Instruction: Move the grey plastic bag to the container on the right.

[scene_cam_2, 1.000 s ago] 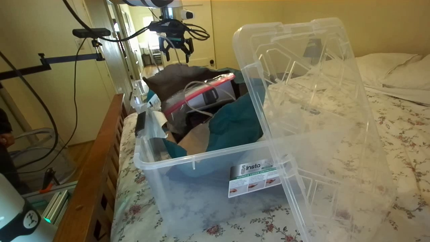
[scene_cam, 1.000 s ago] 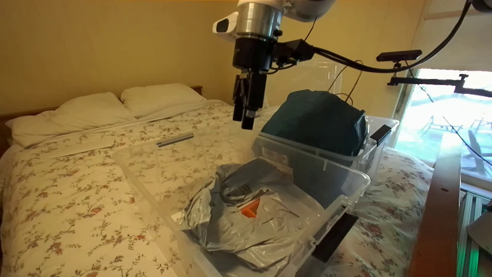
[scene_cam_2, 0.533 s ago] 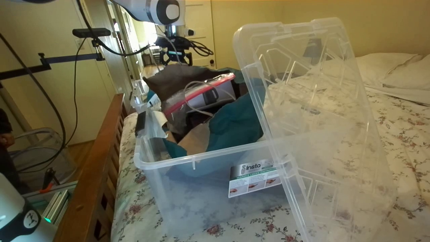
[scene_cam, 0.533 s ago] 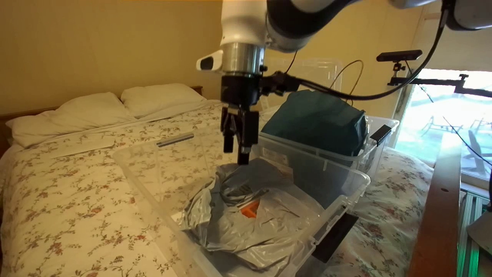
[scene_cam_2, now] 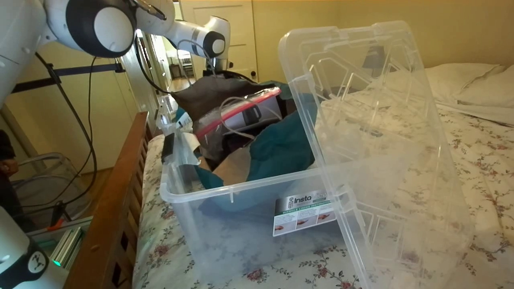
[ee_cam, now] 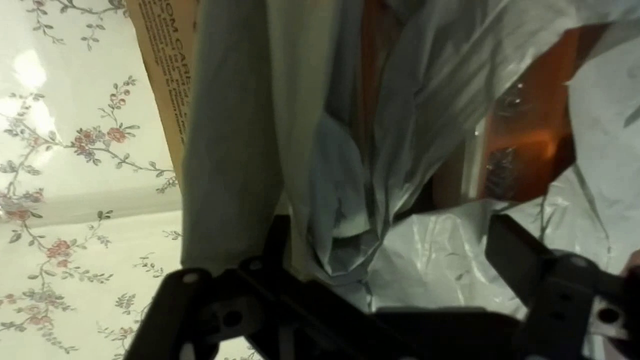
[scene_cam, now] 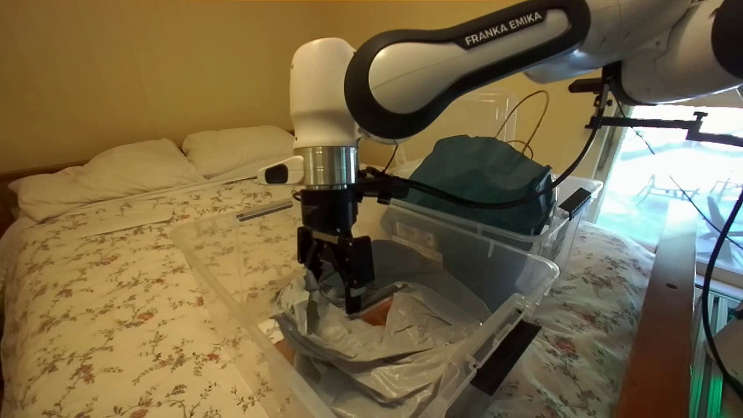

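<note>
Worktop (scene_cam: 110,278): a bed with a flowery cover. A wooden rail (scene_cam: 667,302) runs along one edge.
Pillows (scene_cam: 238,152): white, lying along the edge across from the rail.
Grey plastic bag (scene_cam: 395,348): crumpled, inside a clear plastic bin (scene_cam: 548,269) that stands near the rail edge of the worktop.
Orange thing (ee_cam: 530,145): shiny, showing where the bag gapes.
Brown piece (ee_cam: 165,70): it has printed words and pokes out beside the bag folds in the wrist view.
Gripper (ee_cam: 387,227): pointing down into that bin, low at the bag. Its two fingers (ee_cam: 515,254) are spread wide, with folds of the bag between them. It has hold of nothing. I cannot tell if the fingers touch the bag.
Arm (scene_cam: 435,75): white and black, reaching in over the rail edge.
Teal bag (scene_cam_2: 281,146): stuffed into another bin (scene_cam_2: 225,237), with thin loop handles. A red-edged pouch (scene_cam_2: 259,99) sits inside it.
Other bin: clear too, just beside the grey bag's bin, at the rail edge near a corner.
Lid (scene_cam_2: 377,148): clear, tilted, by the teal bag's bin.
</note>
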`<state>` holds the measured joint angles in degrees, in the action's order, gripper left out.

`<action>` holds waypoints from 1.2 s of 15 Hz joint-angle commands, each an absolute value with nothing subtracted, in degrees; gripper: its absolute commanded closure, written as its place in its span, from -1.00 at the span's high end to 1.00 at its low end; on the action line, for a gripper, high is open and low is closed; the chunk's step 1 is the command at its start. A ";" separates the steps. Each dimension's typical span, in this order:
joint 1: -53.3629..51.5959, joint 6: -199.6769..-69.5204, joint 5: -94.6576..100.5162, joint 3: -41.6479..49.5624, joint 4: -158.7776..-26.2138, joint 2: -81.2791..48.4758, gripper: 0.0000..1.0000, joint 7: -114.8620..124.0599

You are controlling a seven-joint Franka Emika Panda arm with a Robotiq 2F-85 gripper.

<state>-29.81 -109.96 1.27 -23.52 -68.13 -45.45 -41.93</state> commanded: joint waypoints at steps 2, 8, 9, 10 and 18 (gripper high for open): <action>-31.55 -104.19 2.68 -23.37 -58.65 -50.11 1.00 -47.31; -32.41 -105.45 6.59 -21.78 -60.19 -42.63 1.00 -45.23; -32.44 -105.92 7.17 -21.82 -59.63 -42.64 1.00 -45.51; -32.56 -105.35 7.49 -21.93 -58.45 -43.29 1.00 -46.05; -33.51 -100.22 6.88 -20.38 -53.58 -48.89 1.00 -48.26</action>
<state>-32.02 -103.77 6.28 -21.57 -58.30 -44.56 -46.44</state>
